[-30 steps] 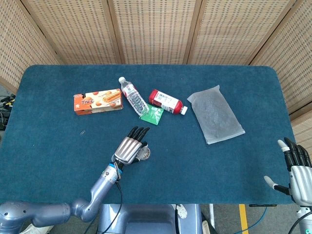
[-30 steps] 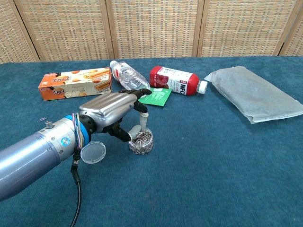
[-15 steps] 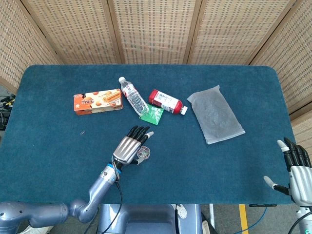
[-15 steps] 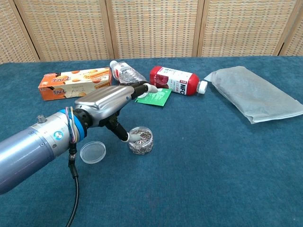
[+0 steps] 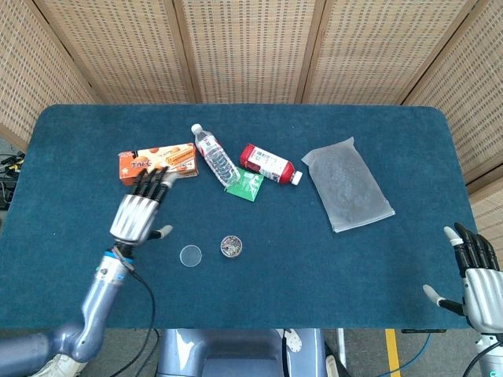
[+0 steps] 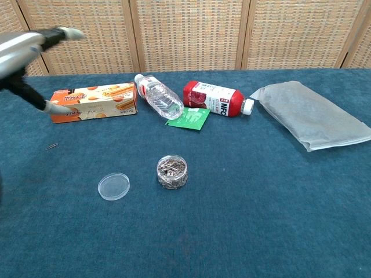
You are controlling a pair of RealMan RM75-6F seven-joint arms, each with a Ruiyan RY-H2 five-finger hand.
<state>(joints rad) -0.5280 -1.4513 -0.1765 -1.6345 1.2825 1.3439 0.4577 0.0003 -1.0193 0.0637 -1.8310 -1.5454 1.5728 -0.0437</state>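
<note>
Left hand (image 5: 138, 214): fingers spread, holding nothing, raised left of the jar (image 5: 230, 246).
Lid (image 5: 190, 254): between hand and jar, on the surface.
Right hand (image 5: 476, 275): open, probably idle, far right of the jar.

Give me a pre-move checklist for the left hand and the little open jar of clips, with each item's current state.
1. Left hand empty, fingers spread: ok.
2. Left hand clear of the jar of clips: ok, it is raised to the left of the jar, near the orange snack box.
3. Jar upright, clips inside: ok.
4. Lid on the jar: not ok, it lies on the blue cloth to the jar's left.
5. Every clip in the jar: not ok, a stray clip lies on the cloth, as far as the chest view shows.
6. Right hand out of the way: ok, open at the table's right edge.
</note>
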